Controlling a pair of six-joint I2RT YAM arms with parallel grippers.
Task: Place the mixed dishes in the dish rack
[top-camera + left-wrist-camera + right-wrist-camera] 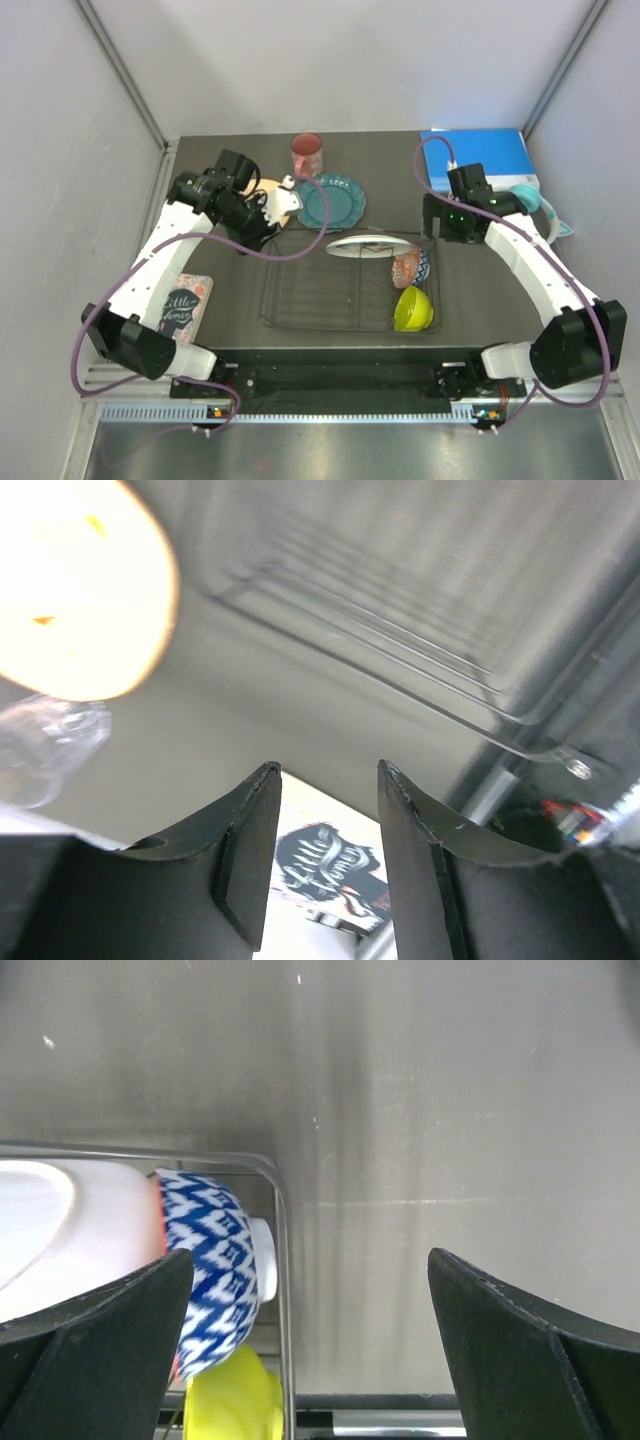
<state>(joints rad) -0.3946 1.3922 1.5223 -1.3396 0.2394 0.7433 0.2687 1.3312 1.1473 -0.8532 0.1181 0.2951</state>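
- Three dishes in and four to go, by my count. The dish rack point(300, 297) sits mid-worktop point(230, 290), toward the near edge.
- In the rack, the white plate point(365, 245) leans along the far side.
- The patterned bowl point(408, 267) lies on its side at the rack's right end, right up against that plate.
- The lime bowl point(413, 308) is tipped into the rack's near right corner, just beside the patterned one.
- The left half of the rack shows only bare wire slots, so I judge there is room for the plates.
- Not yet loaded: the teal plate point(335, 200) lies flat just behind the rack, on the far side.
- The yellow plate point(262, 190) lies just left of the teal one, partly hidden under my left arm.
- The mug point(307, 153) stands upright by the far edge.
- As for the glass point(45, 740), my left wrist view shows a blurred clear thing just beside the yellow plate, and I take it for that. From above I can't pick it out.
- My left pincer point(288, 197) hovers over the yellow plate's edge, jaws partly spread and nothing between them.
- My right pincer point(437, 222) hangs spread wide and empty, just outside the rack's right end.
- The binder point(475, 150) and headphones point(535, 200) in the far right corner and the book point(185, 305) near the left edge aren't dishes, so they stay put.
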